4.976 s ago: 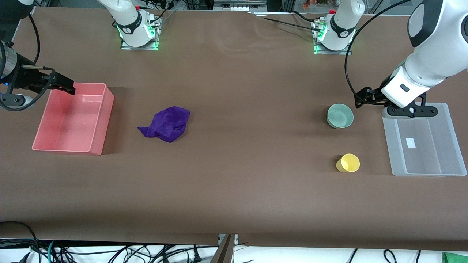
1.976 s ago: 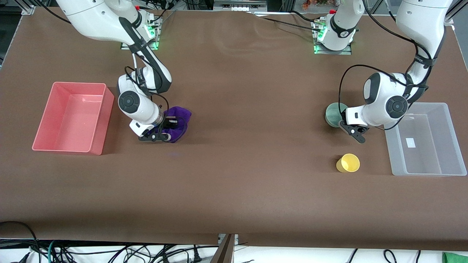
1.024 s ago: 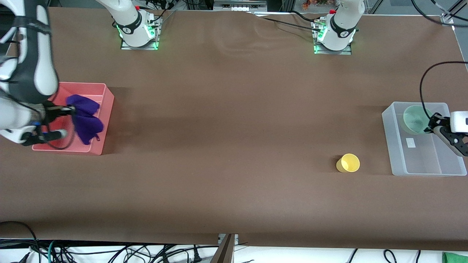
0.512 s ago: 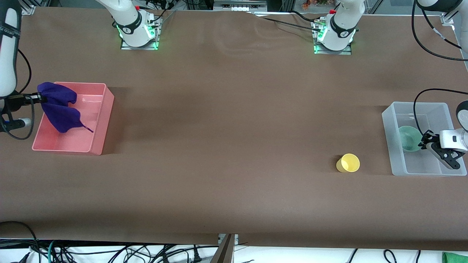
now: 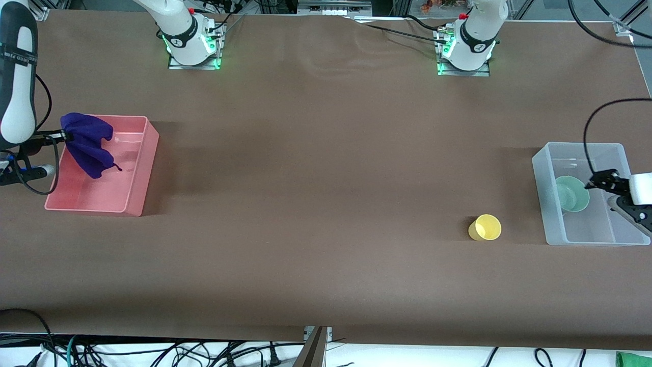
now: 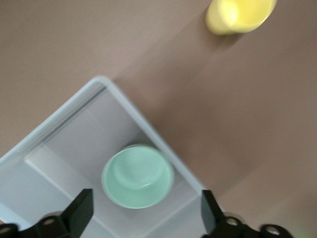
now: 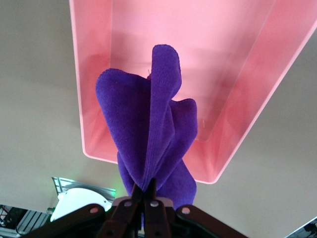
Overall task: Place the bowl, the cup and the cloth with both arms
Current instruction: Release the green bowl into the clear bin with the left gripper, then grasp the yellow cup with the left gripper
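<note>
Over at the clear bin (image 5: 544, 168) the left hand (image 6: 143, 223) has just let go, fingers spread above the bowl (image 5: 571, 193) now resting inside, while the right hand (image 7: 147, 198) still pinches the cloth (image 5: 87, 142) over the pink bin (image 5: 147, 153), leaving the cup (image 5: 485, 227) on the desk (image 5: 326, 204) at the clear bin's eight o'clock.

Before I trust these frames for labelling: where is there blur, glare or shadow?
Left wrist view: the cup is soft and smeared, the bowl in the clear bin sharper. Right wrist view: crisp on the cloth; pink bin evenly lit. Front view: sharp, with a faint shadow beside the pink bin and green base lights.
</note>
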You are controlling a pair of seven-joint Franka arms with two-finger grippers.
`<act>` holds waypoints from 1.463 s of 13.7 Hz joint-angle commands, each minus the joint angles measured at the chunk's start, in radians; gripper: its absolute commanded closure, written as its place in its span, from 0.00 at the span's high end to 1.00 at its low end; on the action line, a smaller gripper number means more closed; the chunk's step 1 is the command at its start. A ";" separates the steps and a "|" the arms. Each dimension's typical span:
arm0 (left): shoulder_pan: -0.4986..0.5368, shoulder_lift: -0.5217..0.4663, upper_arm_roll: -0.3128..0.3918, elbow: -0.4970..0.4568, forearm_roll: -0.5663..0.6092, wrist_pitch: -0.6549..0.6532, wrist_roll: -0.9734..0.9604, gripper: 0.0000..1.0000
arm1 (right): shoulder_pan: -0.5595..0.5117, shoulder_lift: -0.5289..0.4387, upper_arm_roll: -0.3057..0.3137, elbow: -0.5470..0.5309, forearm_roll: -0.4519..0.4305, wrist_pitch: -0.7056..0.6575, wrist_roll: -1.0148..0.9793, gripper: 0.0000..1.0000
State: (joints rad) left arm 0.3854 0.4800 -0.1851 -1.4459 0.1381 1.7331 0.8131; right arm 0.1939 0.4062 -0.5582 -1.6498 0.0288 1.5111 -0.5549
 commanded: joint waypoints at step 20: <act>-0.186 0.237 -0.053 -0.099 0.020 0.474 -0.427 0.00 | 0.004 -0.148 0.161 0.173 -0.001 -0.061 0.205 1.00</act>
State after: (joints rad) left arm 0.2023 0.7540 -0.2467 -1.5402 0.1390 2.2130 0.3887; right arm 0.2022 0.2757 -0.3818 -1.4788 0.0468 1.4783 -0.3457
